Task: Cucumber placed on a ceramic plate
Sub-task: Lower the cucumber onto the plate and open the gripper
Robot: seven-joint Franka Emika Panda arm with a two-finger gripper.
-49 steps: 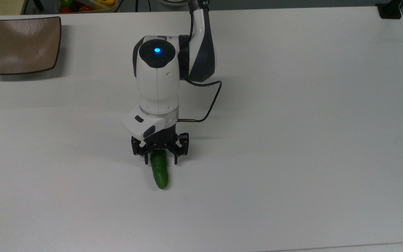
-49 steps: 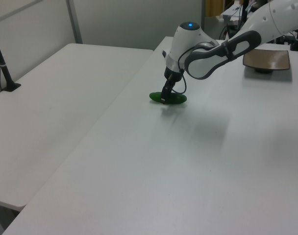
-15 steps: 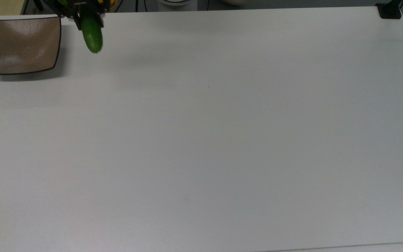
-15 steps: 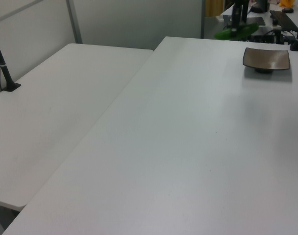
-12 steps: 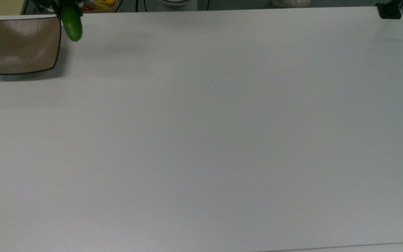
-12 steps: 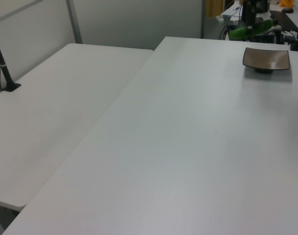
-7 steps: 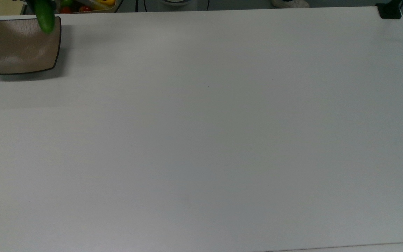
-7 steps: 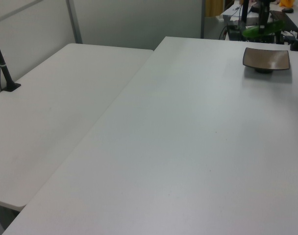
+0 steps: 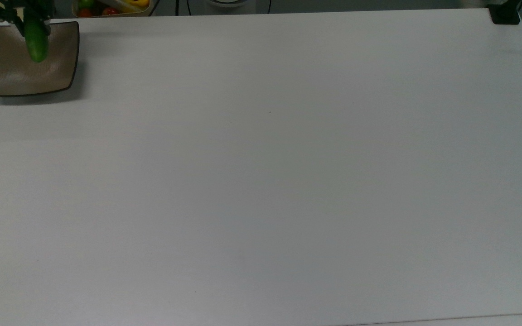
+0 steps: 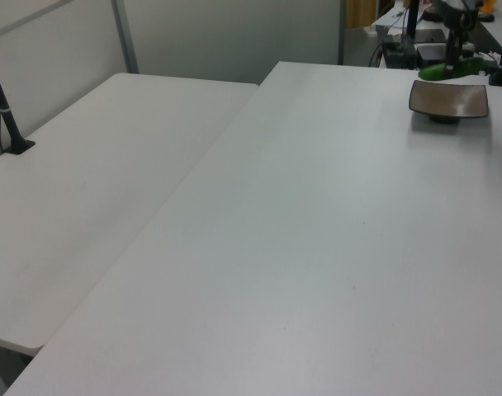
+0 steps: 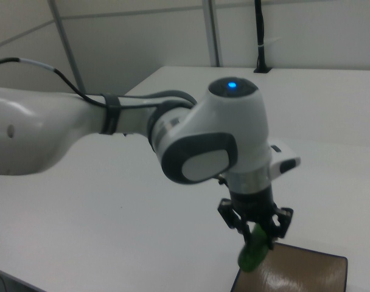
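One relation decides my next move: the cucumber hangs at a slant below my tool, clamped at its upper end, with the ceramic plate directly underneath. In the top view, going from left to right, the plate sits at the tabletop's far left corner, the cucumber overlaps the plate's far half, and the rest of the tabletop stretches away to the right. Its long axis runs from the plate's far edge toward the plate's middle. The left view shows the cucumber just above the plate's far rim, apart from it. In the right view my tool grips the cucumber, which tilts down over the plate's corner. So I judge a short descent remains, then release. Half a second ago the cucumber was over the plate's far right corner in the top view; it has since moved left, further over the dish.
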